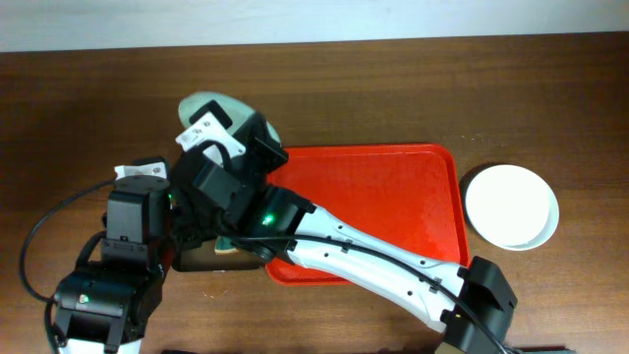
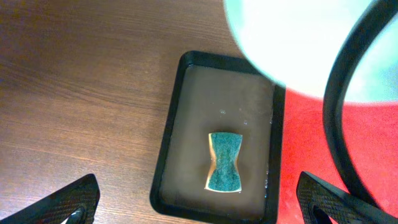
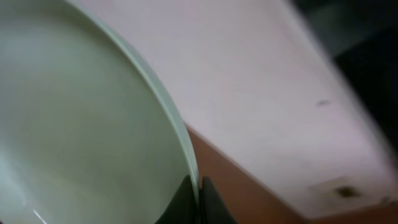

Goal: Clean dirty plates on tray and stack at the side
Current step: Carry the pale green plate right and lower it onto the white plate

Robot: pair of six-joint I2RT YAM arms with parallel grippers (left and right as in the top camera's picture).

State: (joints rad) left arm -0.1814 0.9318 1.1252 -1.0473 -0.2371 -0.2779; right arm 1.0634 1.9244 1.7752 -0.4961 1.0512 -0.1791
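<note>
My right gripper (image 3: 199,186) is shut on the rim of the pale green plate (image 3: 74,124) and holds it tilted in the air. In the overhead view the plate (image 1: 208,106) is beyond the red tray's (image 1: 393,197) far left corner. The plate also shows at the top of the left wrist view (image 2: 292,37). A white plate (image 1: 509,202) lies on the table right of the tray, with a pale bluish rim under it. My left gripper (image 2: 198,186) is open and empty above a green sponge (image 2: 224,162).
The sponge lies in a narrow black tray (image 2: 168,130), just left of the red tray (image 2: 305,143). A black cable (image 2: 333,112) hangs across the right of the left wrist view. My right arm (image 1: 373,261) crosses over the red tray's front.
</note>
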